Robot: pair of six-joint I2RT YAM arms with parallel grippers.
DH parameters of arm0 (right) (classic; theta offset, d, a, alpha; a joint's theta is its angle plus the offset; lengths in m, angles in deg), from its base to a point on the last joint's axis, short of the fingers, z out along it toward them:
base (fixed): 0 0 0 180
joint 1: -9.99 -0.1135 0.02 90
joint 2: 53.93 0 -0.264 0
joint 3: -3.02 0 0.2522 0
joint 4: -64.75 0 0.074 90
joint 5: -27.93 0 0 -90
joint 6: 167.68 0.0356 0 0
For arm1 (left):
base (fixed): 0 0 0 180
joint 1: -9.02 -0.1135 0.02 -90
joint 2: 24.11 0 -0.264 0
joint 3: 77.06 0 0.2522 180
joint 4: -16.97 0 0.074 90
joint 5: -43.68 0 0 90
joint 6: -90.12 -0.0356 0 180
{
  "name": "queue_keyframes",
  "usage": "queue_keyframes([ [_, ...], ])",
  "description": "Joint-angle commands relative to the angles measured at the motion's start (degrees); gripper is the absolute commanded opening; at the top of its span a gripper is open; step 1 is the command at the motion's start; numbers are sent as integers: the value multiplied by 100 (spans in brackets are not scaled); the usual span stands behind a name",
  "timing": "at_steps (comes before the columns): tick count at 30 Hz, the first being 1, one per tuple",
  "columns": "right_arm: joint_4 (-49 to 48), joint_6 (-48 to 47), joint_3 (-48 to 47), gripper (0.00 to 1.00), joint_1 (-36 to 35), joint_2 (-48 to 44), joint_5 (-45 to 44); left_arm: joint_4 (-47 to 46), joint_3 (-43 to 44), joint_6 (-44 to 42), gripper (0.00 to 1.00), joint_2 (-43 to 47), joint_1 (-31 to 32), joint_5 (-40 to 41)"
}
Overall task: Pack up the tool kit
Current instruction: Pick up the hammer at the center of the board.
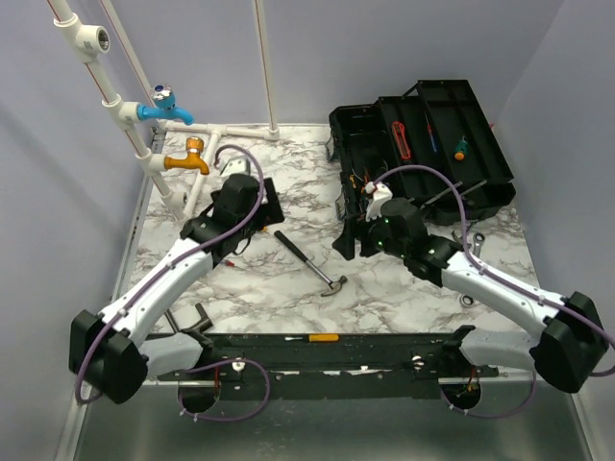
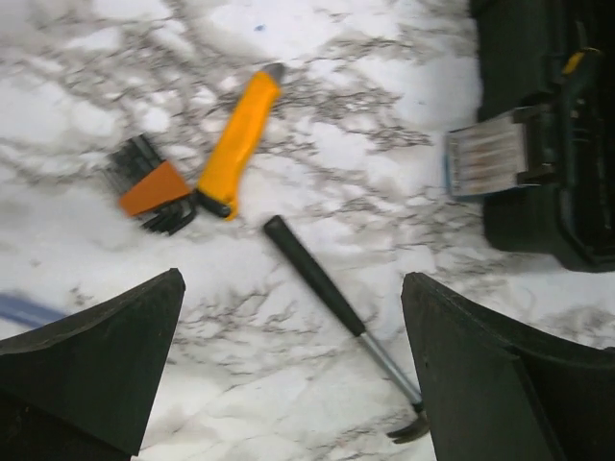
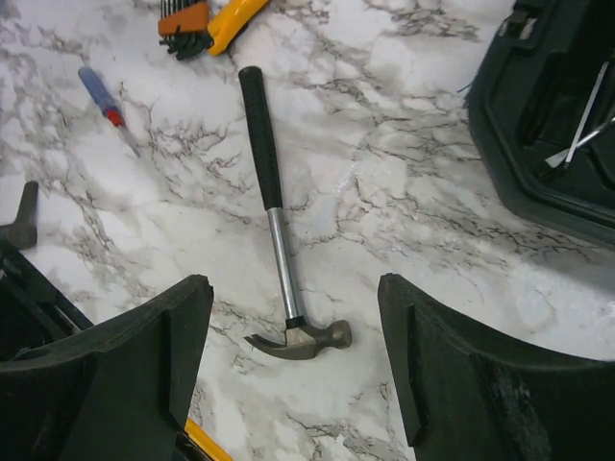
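Note:
The tool kit's black toolbox (image 1: 423,144) stands open at the back right, with screwdrivers in its lid tray. A black-handled claw hammer (image 1: 307,261) lies on the marble table between the arms. My left gripper (image 2: 293,280) hangs open over the hammer's handle (image 2: 322,279) and holds nothing. A yellow utility knife (image 2: 235,144) and an orange hex key set (image 2: 154,187) lie beyond it. My right gripper (image 3: 293,283) is open above the hammer head (image 3: 303,338), not touching it. A blue-and-red screwdriver (image 3: 104,101) lies to the left. The toolbox edge (image 3: 548,125) is at the right.
Blue tap (image 1: 165,106) and orange tap (image 1: 187,158) on white pipes stand at the back left. A wrench (image 1: 471,235) lies by the right arm. A yellow-handled tool (image 1: 312,338) rests on the front rail. A clear latch hangs from the toolbox's side.

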Motion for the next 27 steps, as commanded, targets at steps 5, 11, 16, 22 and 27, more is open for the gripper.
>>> queue_keyframes([
  [5,-132,-332,-740,75,-604,1429,-17,28,-1887,679,98,2175,-186,1275],
  [11,-16,-575,-1421,72,-1174,2593,-1111,119,-2771,1124,98,3594,-302,1668],
  [16,33,-668,-1996,70,-1269,3423,-1170,1099,-2730,1859,97,3951,-347,2242],
  [22,301,-771,-2628,69,-1293,4225,-1447,1592,-2532,2046,97,3462,-586,2033],
  [27,537,-822,-2850,65,-1326,4622,-1706,1724,-2310,2134,97,2760,-703,1812],
])
